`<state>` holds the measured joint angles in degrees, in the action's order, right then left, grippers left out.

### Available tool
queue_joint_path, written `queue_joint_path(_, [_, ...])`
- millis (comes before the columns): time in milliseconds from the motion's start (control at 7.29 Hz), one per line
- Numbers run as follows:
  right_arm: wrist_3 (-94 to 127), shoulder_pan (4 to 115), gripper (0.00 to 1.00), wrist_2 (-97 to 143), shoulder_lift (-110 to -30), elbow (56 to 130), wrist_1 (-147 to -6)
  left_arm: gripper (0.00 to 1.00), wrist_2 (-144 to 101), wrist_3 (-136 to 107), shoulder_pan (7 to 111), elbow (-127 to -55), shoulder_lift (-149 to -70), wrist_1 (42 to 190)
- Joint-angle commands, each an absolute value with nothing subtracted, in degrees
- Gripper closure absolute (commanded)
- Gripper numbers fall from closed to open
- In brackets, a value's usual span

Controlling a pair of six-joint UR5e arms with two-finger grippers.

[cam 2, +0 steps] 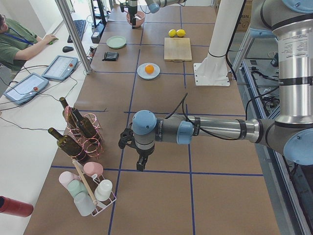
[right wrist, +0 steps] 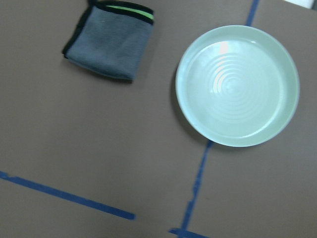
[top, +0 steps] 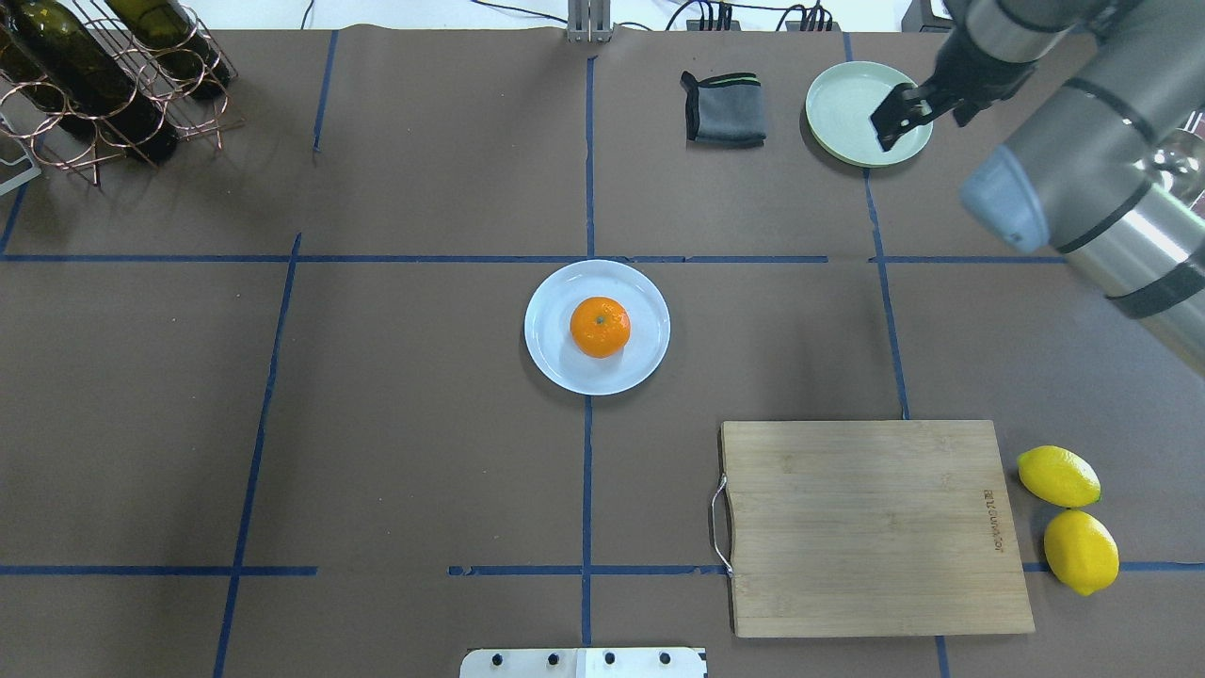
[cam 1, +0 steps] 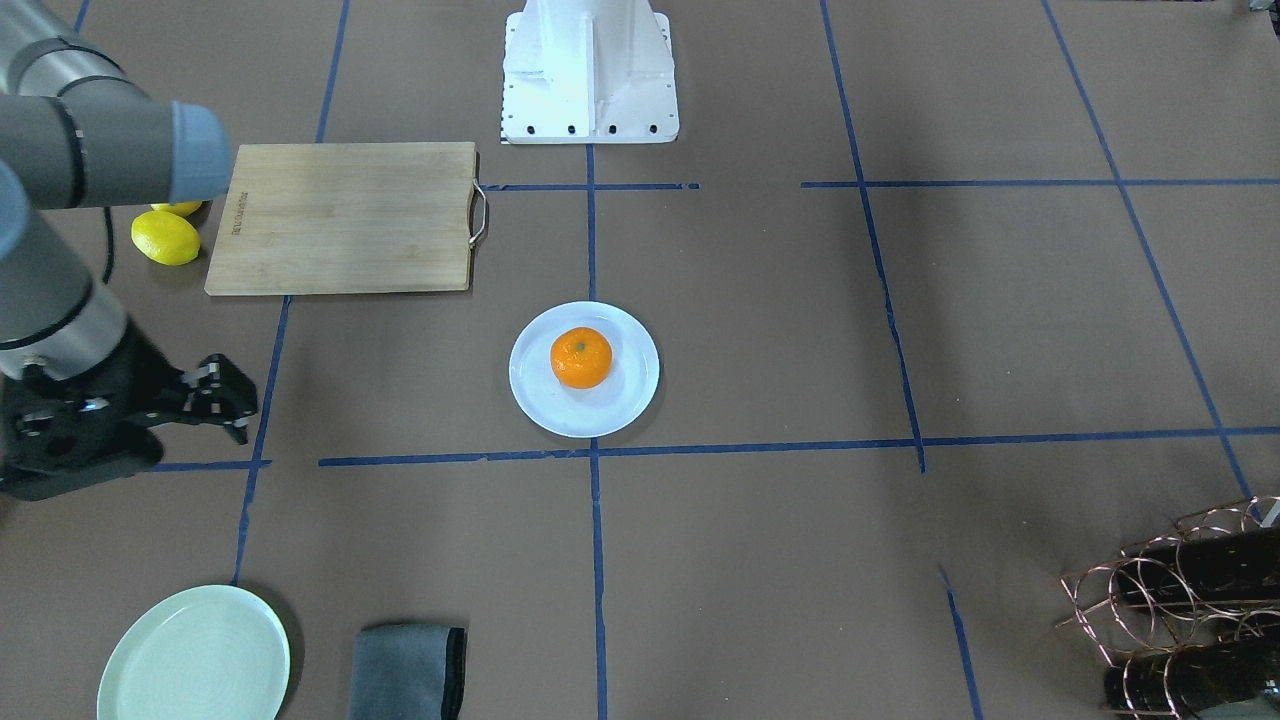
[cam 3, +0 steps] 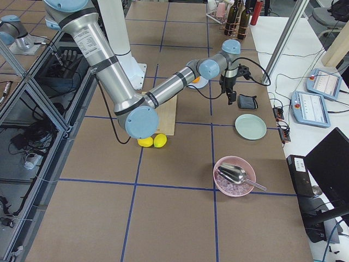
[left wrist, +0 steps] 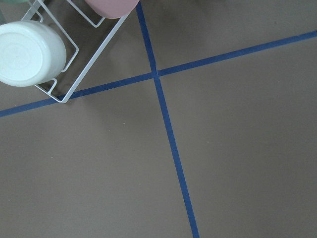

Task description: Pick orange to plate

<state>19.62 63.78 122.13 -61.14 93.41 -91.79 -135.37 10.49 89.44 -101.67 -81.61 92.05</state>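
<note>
In the front-facing view you see the orange (cam 1: 581,357) resting on the white plate (cam 1: 625,405) mid-worktop (cam 1: 760,330). The right pincer (cam 1: 243,418) hangs well aside, empty, its jaws wide open. From overhead, it hovers above the mint plate (top: 838,113). From the left side, the left pincer (cam 2: 141,166) points down, and its jaws are wide open.

Your orange (top: 600,327) sits on the plate (top: 555,363), mid-table.
You'll find the cutting board (top: 871,527) to its right, nearer the robot, two lemons (top: 1058,476) just beside it.

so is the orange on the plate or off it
On it: the orange rests inside the plate rim, near its middle.
</note>
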Motion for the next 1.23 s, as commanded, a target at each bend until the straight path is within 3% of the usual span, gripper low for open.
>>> queue_joint_path(0, [9.26, 75.26, 0.00, 129.23, -69.04, 93.60, -91.50, 0.00, -135.26, 10.46, 89.47, -101.95, -81.39, 92.02])
queue_joint_path(548, [-7.11, 86.74, 0.00, 128.67, -89.60, 93.43, -87.98, 0.00, -135.35, 10.46, 89.47, -101.95, -81.21, 91.93])
queue_joint_path(1097, [-6.33, 88.95, 0.00, 131.12, -92.29, 94.91, -91.91, 0.00, -135.26, 10.55, 89.47, -101.00, -81.21, 91.93])
